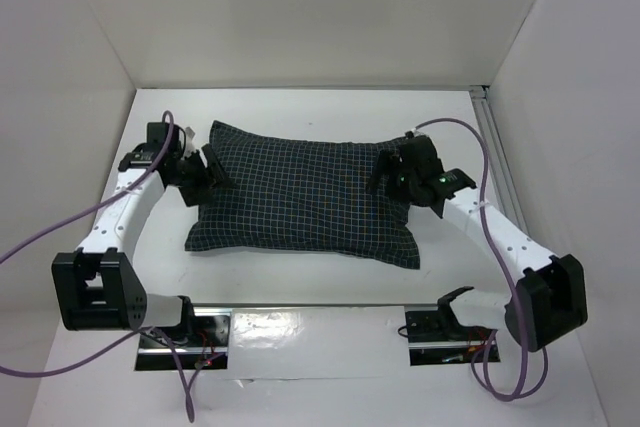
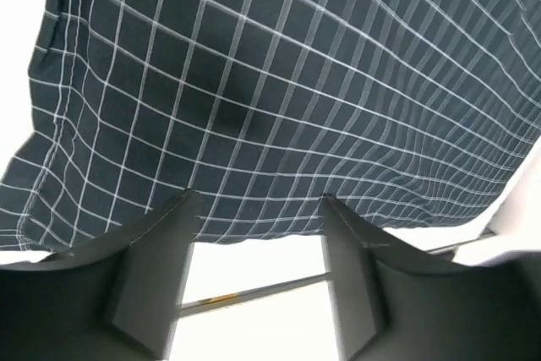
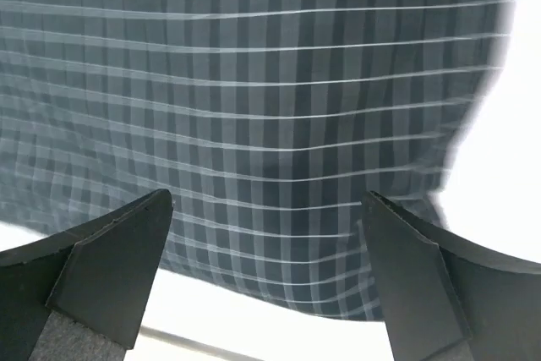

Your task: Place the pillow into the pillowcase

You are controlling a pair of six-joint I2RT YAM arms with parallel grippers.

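The navy pillowcase [image 1: 300, 197] with a thin white grid lies plump and full across the middle of the white table. The cream pillow is hidden; no part of it shows. My left gripper [image 1: 210, 175] is open at the pillowcase's left end, its fingertips at the fabric edge [image 2: 254, 124]. My right gripper [image 1: 388, 175] is open at the right end, jaws spread wide over the checked cloth [image 3: 254, 107]. Neither gripper holds anything.
White walls enclose the table on the left, back and right. A metal rail [image 1: 500, 157] runs along the right side. Two mounting plates [image 1: 185, 337] sit at the near edge by the arm bases, with purple cables looping out.
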